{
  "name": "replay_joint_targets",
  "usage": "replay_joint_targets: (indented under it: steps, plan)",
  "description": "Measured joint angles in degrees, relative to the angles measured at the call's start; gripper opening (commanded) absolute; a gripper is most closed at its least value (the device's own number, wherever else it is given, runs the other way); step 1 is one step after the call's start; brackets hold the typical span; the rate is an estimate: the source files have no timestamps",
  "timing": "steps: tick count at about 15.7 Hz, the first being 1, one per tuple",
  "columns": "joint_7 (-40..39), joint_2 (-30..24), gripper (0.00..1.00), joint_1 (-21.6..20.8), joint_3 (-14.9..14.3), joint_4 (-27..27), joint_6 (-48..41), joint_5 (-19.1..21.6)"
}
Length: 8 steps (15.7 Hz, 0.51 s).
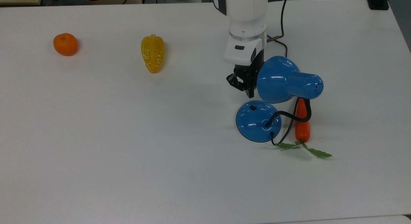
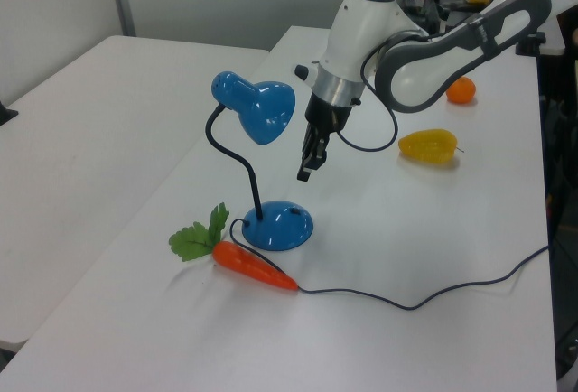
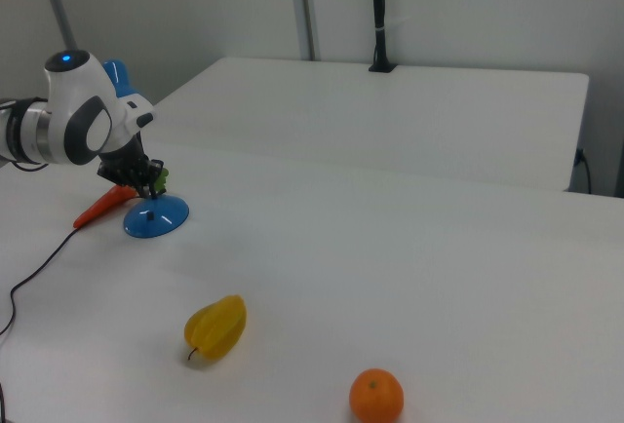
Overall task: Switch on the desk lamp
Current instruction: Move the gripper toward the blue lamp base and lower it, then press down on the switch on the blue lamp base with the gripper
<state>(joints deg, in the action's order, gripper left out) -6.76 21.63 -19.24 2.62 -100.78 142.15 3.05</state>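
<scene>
The glossy blue desk lamp stands on the white table (image 1: 128, 153), its bell shade (image 1: 279, 79) bent over on a black neck (image 1: 290, 114) above the round domed base (image 1: 258, 121). A small black switch (image 1: 252, 107) sits on the base's upper side in the top view. My gripper (image 1: 249, 94) is shut with nothing in it and points down. It hangs just beside the shade's rim and a short way above and behind the switch, touching neither. In the left view the gripper (image 2: 303, 173) hovers above the base (image 2: 278, 226). In the right view my arm hides most of the shade.
A toy carrot (image 1: 302, 122) with green leaves lies right beside the lamp base, under the neck. The black cord (image 2: 424, 297) trails across the table. A yellow starfruit (image 1: 152, 53) and an orange (image 1: 65, 44) lie farther to the top view's left.
</scene>
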Motion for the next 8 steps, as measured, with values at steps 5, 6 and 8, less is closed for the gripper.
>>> replay_joint_targets:
  steps: [5, 6, 8]
  plan:
    - [-0.3, 2.9, 0.00, -0.3, 0.0, 0.0, 3.6, -1.3]
    - [-0.3, 3.4, 0.00, -0.5, 0.0, 0.0, 4.3, -1.3]
    - [-0.4, 4.2, 0.00, -0.7, 0.0, 0.0, 5.6, -1.4]
